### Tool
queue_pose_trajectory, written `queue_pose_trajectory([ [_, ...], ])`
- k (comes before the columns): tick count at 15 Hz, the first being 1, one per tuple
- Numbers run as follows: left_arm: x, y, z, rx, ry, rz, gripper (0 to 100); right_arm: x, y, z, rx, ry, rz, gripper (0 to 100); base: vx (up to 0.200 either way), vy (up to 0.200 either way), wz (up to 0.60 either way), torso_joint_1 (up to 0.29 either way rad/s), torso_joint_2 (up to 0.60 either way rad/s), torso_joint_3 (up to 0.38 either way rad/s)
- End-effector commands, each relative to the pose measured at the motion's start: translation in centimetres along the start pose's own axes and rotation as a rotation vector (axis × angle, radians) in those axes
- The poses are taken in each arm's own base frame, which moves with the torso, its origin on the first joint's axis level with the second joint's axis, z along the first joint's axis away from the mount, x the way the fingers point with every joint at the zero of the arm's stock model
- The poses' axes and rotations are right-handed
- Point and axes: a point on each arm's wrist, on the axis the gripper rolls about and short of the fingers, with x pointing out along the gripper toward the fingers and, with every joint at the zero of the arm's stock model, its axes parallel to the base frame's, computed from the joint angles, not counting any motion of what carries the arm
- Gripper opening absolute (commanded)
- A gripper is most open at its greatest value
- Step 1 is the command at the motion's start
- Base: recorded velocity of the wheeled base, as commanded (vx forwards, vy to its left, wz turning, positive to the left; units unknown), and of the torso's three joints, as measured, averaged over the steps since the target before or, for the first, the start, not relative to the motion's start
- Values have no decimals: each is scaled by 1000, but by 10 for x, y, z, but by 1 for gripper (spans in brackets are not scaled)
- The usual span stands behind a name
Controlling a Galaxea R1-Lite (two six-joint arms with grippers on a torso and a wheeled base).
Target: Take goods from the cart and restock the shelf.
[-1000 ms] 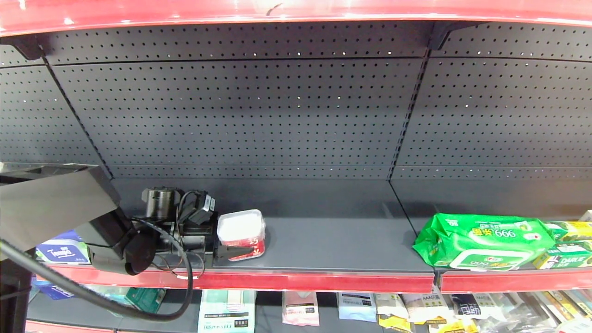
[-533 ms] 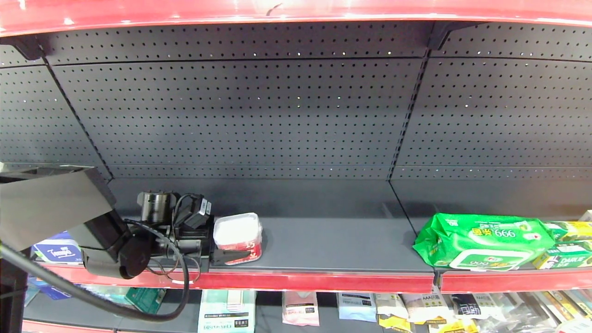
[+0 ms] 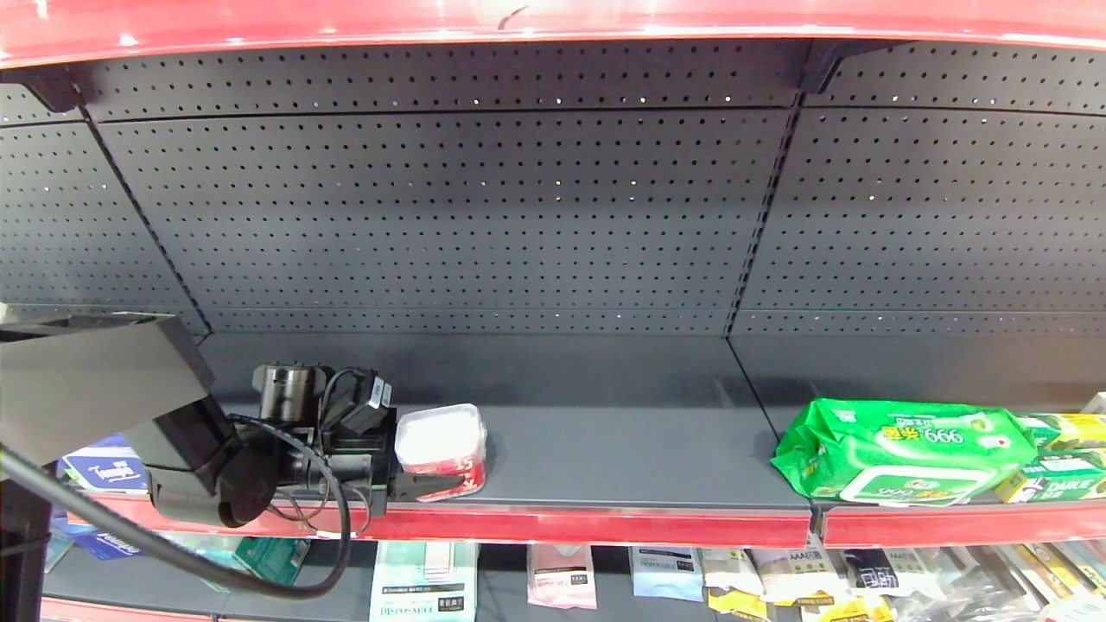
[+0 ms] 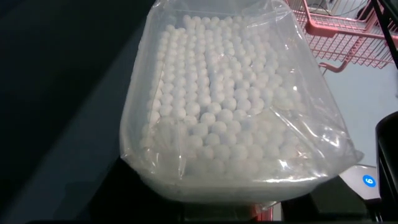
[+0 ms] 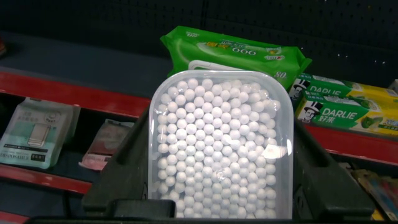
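A clear tub of white beads with a red label (image 3: 439, 445) sits low over the front left of the dark shelf board (image 3: 622, 458). My left gripper (image 3: 441, 460) is shut on it; one finger (image 3: 436, 484) lies along its near side and the other is hidden behind it. The left wrist view looks along that film-wrapped tub (image 4: 230, 112). A second tub of white beads (image 5: 221, 143) sits in my right gripper (image 5: 224, 127), shut on its sides, in front of the shelf's red edge.
A green wipes pack (image 3: 899, 449) (image 5: 236, 50) and toothpaste boxes (image 3: 1054, 466) (image 5: 342, 106) lie on the right shelf section. A blue tissue pack (image 3: 112, 471) sits at far left. A pink cart (image 4: 339, 37) stands behind. Packets (image 3: 562, 574) fill the lower shelf.
My left arm has drawn a little to the left and toward the shelf's front edge, and the tub has gone with it.
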Motion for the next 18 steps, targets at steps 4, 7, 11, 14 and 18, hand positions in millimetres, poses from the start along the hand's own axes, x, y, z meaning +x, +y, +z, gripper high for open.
queue_pose_trajectory([
  [4,0,1,0,3,-1,1,0,0,0,0,0,1,1,0,0,0,0,0,0,0],
  [7,0,0,-1,-2,4,4,0,0,0,0,0,1,1,0,0,0,0,0,0,0],
  [11,1,1,0,7,1,3,0,0,0,0,0,1,1,0,0,0,0,0,0,0],
  [14,1,1,0,4,2,3,0,0,0,0,0,1,1,0,0,0,0,0,0,0],
  [18,1,0,-1,0,3,2,0,0,0,0,0,1,1,0,0,0,0,0,0,0],
])
